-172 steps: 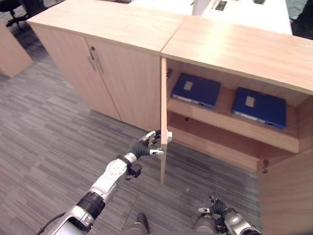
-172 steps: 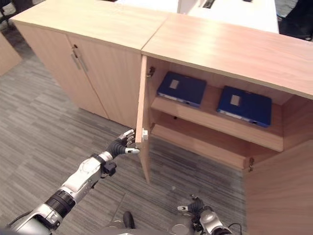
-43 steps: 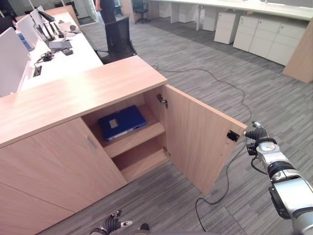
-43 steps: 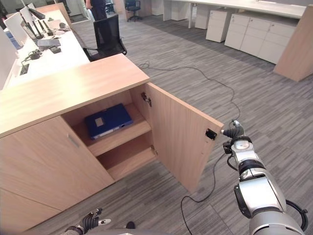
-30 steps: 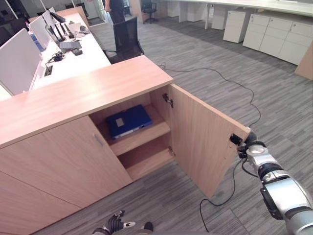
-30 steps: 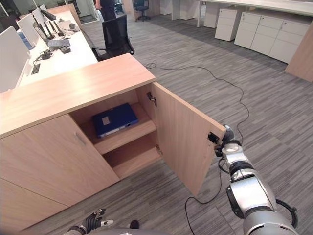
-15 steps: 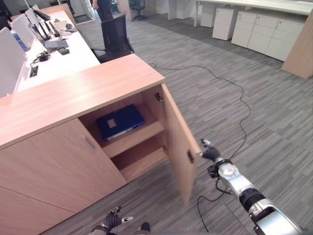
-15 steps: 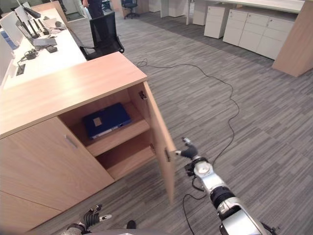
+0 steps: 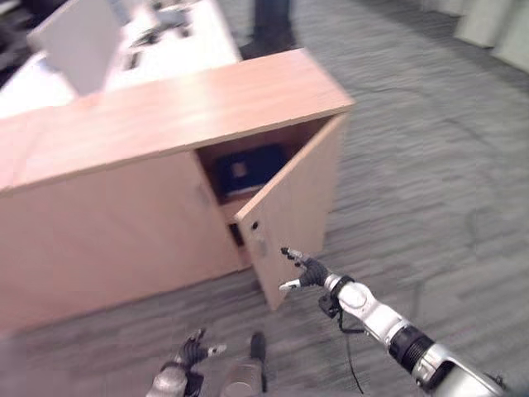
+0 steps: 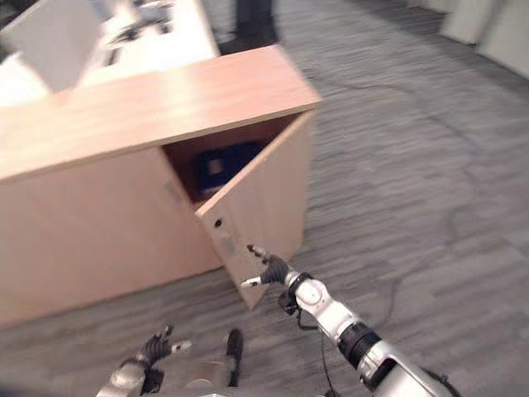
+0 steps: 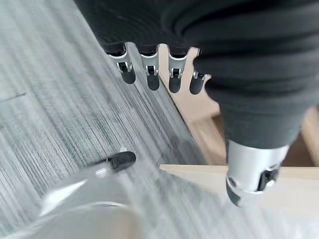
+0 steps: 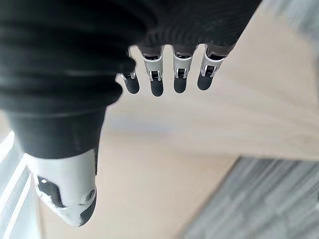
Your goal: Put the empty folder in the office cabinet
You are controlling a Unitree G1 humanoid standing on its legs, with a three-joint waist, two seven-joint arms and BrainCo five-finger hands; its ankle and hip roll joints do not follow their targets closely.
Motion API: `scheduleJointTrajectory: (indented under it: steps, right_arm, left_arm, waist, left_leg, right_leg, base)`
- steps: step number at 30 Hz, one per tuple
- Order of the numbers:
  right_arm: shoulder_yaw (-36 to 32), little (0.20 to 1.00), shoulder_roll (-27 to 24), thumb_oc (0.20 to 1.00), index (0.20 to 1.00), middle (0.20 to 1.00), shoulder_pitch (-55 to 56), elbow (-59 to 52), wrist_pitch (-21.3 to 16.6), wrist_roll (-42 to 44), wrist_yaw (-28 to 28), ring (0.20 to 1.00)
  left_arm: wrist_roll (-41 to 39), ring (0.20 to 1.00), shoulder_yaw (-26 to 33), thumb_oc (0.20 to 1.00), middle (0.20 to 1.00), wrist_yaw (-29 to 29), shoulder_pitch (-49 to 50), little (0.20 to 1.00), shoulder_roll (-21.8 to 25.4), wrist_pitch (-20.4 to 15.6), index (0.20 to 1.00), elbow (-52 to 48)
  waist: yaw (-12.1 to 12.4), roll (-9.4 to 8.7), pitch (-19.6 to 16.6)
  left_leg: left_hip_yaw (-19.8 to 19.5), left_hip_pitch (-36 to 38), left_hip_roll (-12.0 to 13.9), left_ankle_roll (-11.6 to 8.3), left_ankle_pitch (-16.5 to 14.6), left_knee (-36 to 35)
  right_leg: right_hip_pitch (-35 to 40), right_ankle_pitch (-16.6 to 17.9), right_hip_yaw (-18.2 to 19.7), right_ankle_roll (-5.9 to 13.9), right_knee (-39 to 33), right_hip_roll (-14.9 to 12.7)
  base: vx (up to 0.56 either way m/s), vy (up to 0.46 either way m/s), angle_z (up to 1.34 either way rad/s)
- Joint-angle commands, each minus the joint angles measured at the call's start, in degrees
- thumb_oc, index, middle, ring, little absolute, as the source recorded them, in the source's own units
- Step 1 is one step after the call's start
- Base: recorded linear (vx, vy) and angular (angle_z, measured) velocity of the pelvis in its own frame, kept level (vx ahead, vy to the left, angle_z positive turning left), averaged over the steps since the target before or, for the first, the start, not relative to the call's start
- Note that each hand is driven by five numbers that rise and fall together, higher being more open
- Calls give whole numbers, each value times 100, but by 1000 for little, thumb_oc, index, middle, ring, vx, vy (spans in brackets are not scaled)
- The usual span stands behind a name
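Observation:
The light wood office cabinet (image 9: 173, 107) stands with its right door (image 9: 289, 211) half open. Through the gap, a blue folder (image 9: 244, 169) with a white label lies flat on the upper shelf. My right hand (image 9: 306, 269) is open, fingers spread, at the lower outer face of that door; I cannot tell whether it touches. In the right wrist view its straight fingers (image 12: 157, 79) face the door's wood panel (image 12: 199, 134). My left hand (image 10: 153, 346) hangs low near the floor, open and holding nothing; its fingers (image 11: 152, 74) point at the carpet.
The cabinet's left door (image 9: 116, 223) is closed. Behind the cabinet is a white desk (image 9: 165, 41) with screens, and a person's legs (image 9: 273, 21) stand beyond it. Grey carpet (image 9: 430, 165) stretches to the right of the cabinet.
The camera has shifted. The right door has swung further toward shut, and my right hand has followed along its outer face. The left hand stays low.

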Motion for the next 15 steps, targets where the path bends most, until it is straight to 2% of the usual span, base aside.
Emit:
scheduleJointTrajectory:
  steps: [1, 2, 3, 5, 6, 7, 8, 9, 10, 11, 12, 13, 14, 15]
  right_arm:
    - [-474, 1000, 378, 1000, 1000, 1000, -471, 138, -206, 213, -291, 1000]
    - [-775, 1000, 363, 1000, 1000, 1000, -602, 386, -200, 379, -450, 1000]
    - [-920, 1000, 332, 1000, 1000, 1000, -670, 485, -206, 483, -536, 1000]
    - [-1089, 1000, 292, 1000, 1000, 1000, -745, 598, -219, 567, -620, 1000]
    - [-1470, 1000, 104, 1000, 1000, 1000, -920, 911, -231, 713, -814, 1000]
    - [-1482, 1000, 105, 1000, 1000, 1000, -931, 925, -238, 716, -810, 1000]
    - [-1792, 1000, -128, 1000, 1000, 1000, -1073, 1155, -229, 796, -958, 1000]
    - [-1798, 1000, -129, 1000, 1000, 1000, -1083, 1166, -235, 799, -954, 1000]
    - [-1981, 1000, -279, 1000, 1000, 1000, -1265, 1374, -254, 874, -1005, 1000]
    - [-2166, 1000, -475, 1000, 1000, 1000, -1485, 1594, -258, 976, -1079, 1000]
    - [-2300, 1000, -645, 1000, 1000, 1000, -1625, 1751, -268, 1081, -1130, 1000]
    - [-2429, 1000, -787, 1000, 1000, 1000, -1691, 1941, -285, 1207, -1162, 1000]
    - [-2567, 1000, -953, 1000, 1000, 1000, -1733, 2099, -312, 1339, -1204, 1000]
    - [-2732, 1000, -1205, 1000, 1000, 1000, -1790, 2259, -341, 1502, -1268, 1000]
  left_arm:
    - [160, 1000, 16, 1000, 1000, -21, 132, 1000, 269, 1, 1000, 161]
    - [251, 1000, 6, 1000, 1000, -71, 209, 1000, 296, 42, 1000, 226]
    - [296, 1000, -23, 1000, 1000, -97, 234, 1000, 323, 59, 1000, 244]
    - [318, 1000, -44, 1000, 1000, -125, 238, 1000, 362, 62, 1000, 249]
    - [363, 1000, -63, 1000, 1000, -216, 281, 1000, 457, 66, 1000, 210]
    - [361, 1000, -70, 1000, 1000, -219, 273, 1000, 467, 70, 1000, 205]
    - [361, 1000, -57, 1000, 1000, -276, 323, 1000, 570, 53, 1000, 148]
    - [359, 1000, -60, 1000, 1000, -278, 319, 1000, 574, 55, 1000, 144]
    - [353, 1000, -53, 1000, 1000, -293, 338, 1000, 645, 45, 1000, 108]
    - [284, 1000, -38, 1000, 1000, -315, 380, 1000, 713, 21, 1000, 69]
    - [235, 1000, -29, 1000, 1000, -323, 365, 1000, 784, 33, 1000, 20]
    - [216, 1000, -38, 1000, 1000, -331, 354, 1000, 867, 15, 1000, -13]
    - [199, 1000, -74, 1000, 1000, -335, 307, 1000, 923, 4, 1000, -41]
    - [155, 1000, -111, 1000, 1000, -349, 255, 1000, 979, -19, 1000, -76]
  waist:
    - [-125, -69, -155]
    - [-9, -102, -260]
    - [43, -159, -308]
    - [105, -213, -314]
    - [244, -284, -340]
    - [248, -305, -336]
    - [296, -323, -319]
    - [303, -341, -314]
    - [335, -344, -282]
    - [344, -320, -239]
    - [376, -276, -171]
    - [381, -220, -142]
    - [363, -206, -134]
    - [301, -205, -122]
  left_leg:
    - [-387, 883, 482, -527, -264, 38]
    - [-491, 927, 318, -446, -323, -128]
    - [-650, 1001, 212, -457, -442, -216]
    - [-713, 1007, 111, -396, -471, -261]
    - [-834, 1004, -67, -245, -561, -342]
    - [-835, 999, -94, -229, -567, -343]
    - [-941, 1073, -241, -86, -705, -400]
    - [-935, 1074, -271, -69, -714, -403]
    - [-868, 1069, -360, 66, -692, -383]
    - [-912, 1103, -410, 142, -715, -392]
    - [-974, 1121, -419, 204, -728, -383]
    - [-1082, 1148, -386, 227, -729, -405]
    - [-1226, 1172, -411, 242, -731, -466]
    - [-1435, 1214, -473, 238, -727, -545]
  right_leg:
    - [57, -791, -247, 19, 401, 240]
    - [111, -772, -403, 51, 534, 119]
    - [168, -855, -370, 109, 615, 60]
    - [174, -868, -446, 151, 772, -40]
    - [130, -864, -585, 262, 1195, -237]
    - [107, -884, -583, 280, 1246, -279]
    - [-104, -732, -558, 446, 1907, -560]
    - [-131, -745, -542, 469, 1961, -606]
    - [-314, -358, -571, 563, 2322, -802]
    - [-486, 13, -449, 701, 2778, -945]
    - [-766, 217, -190, 737, 3308, -1013]
    - [-935, 204, 44, 737, 3586, -938]
    - [-1065, 182, 370, 737, 3595, -774]
    - [-1139, -10, 747, 732, 3409, -545]
  base:
    - [118, 196, 34]
    - [213, 227, 73]
    - [182, 226, 116]
    - [97, 151, 102]
    - [54, 145, 55]
    - [119, 286, 58]
    - [72, 165, 69]
    - [42, 267, 76]
    - [1, 194, 65]
    - [4, 236, 28]
    - [41, 160, 24]
    - [49, 124, 20]
    - [103, 90, 46]
    - [140, 57, 58]
